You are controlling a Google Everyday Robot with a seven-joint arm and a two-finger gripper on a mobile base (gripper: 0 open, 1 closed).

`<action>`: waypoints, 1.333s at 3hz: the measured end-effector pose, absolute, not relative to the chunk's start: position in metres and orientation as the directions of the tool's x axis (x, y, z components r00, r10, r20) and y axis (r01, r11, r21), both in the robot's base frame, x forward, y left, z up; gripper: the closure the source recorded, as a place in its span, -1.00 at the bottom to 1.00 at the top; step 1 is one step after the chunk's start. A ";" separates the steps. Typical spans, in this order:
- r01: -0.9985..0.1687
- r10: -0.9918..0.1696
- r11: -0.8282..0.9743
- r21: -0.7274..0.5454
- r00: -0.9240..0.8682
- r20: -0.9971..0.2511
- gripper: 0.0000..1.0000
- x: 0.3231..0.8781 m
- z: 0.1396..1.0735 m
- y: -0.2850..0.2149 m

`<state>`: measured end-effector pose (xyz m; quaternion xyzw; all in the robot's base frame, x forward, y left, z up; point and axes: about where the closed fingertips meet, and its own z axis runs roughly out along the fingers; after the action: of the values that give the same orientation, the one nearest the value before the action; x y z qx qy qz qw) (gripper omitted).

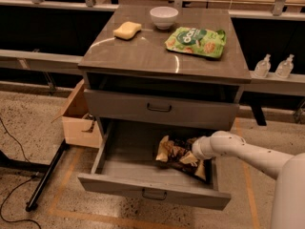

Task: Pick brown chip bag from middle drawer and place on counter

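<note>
The brown chip bag [176, 155] lies crinkled in the right half of the open middle drawer [147, 190]. My white arm reaches in from the right, and my gripper [192, 152] is down in the drawer right at the bag's right part, mostly hidden behind the wrist. The counter [143, 51] is the glossy grey-brown top of the cabinet, above a shut drawer front.
On the counter lie a green chip bag [196, 41], a white bowl [164, 17] and a yellow sponge [127, 30]. A cardboard box [78, 118] stands left of the cabinet. Two clear bottles [274, 67] sit on a ledge at the right. Cables and a black stand lie at the left.
</note>
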<state>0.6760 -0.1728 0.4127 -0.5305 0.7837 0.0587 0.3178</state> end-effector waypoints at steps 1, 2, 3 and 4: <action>-0.884 -0.801 0.406 -0.234 -0.220 -0.557 0.46 0.669 0.415 -0.172; -0.892 -0.788 0.385 -0.236 -0.184 -0.588 0.89 0.653 0.446 -0.170; -0.900 -0.769 0.351 -0.258 -0.120 -0.627 1.00 0.631 0.491 -0.166; -0.910 -0.759 0.306 -0.280 -0.056 -0.649 1.00 0.614 0.523 -0.162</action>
<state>0.6144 -0.1617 0.5234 -0.5799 0.7193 0.1025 0.3684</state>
